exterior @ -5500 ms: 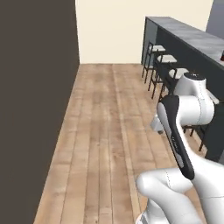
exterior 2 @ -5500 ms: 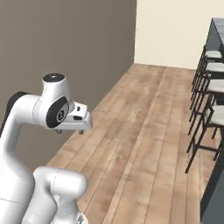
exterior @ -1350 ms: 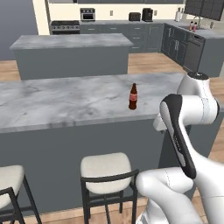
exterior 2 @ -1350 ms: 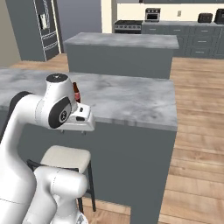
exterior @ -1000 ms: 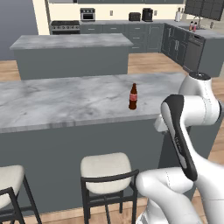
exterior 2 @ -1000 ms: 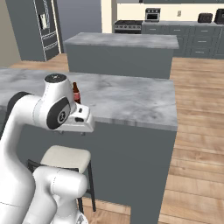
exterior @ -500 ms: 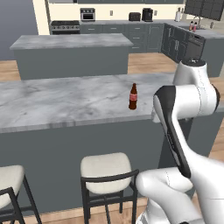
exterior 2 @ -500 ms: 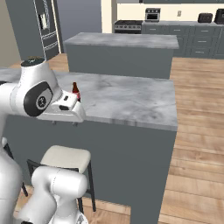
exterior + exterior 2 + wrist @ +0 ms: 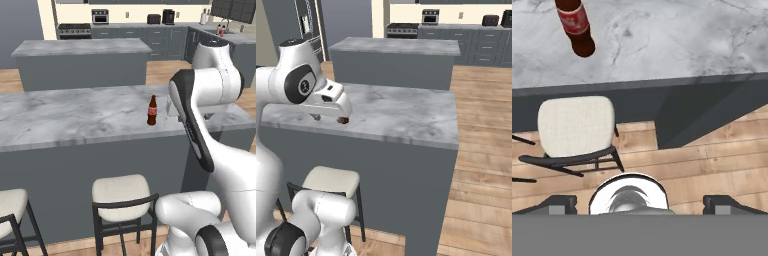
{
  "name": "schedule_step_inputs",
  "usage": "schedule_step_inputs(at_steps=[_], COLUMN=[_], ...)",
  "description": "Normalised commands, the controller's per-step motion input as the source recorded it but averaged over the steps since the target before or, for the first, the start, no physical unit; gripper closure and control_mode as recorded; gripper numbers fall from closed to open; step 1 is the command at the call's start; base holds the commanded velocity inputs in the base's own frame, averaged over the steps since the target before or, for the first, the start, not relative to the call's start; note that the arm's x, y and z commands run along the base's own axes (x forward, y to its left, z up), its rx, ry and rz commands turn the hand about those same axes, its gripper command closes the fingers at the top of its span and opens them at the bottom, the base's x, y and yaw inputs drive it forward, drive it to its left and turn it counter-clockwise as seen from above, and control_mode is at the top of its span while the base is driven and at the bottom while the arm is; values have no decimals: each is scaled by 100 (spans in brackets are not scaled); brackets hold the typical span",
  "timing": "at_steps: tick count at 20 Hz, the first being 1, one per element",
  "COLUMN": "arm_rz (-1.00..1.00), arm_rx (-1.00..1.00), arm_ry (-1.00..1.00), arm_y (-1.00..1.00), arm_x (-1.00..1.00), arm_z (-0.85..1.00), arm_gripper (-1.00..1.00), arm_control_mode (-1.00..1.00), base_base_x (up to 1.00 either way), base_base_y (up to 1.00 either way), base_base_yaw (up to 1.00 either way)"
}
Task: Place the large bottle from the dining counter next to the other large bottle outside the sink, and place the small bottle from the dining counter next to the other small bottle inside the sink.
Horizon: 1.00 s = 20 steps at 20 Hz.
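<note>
small bottle (image 9: 152,110) dark brown, red label, upright on dining counter (image 9: 75,115).

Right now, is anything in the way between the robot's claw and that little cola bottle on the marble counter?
Nothing visible is. The small bottle stands alone and upright on the dining counter, with bare marble around it. The claw is open and empty, out over the stool side of the counter's edge, apart from the bottle.
</note>
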Motion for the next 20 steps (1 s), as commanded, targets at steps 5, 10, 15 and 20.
schedule_step_inputs(at_steps=[5,10,15,20], arm_rz=[2,4,0,0], arm_rx=[10,4,0,0], arm_ry=[-5,0,2,13], arm_y=[16,14,36,34], arm_x=[0,7,39,43], arm_z=[4,1,31,24], arm_gripper=[-100,-100,-100,-100], arm_control_mode=[-100,-100,-100,-100], base_base_x=[0,0,0,0], base_base_y=[0,0,0,0], base_base_yaw=[0,0,0,0])
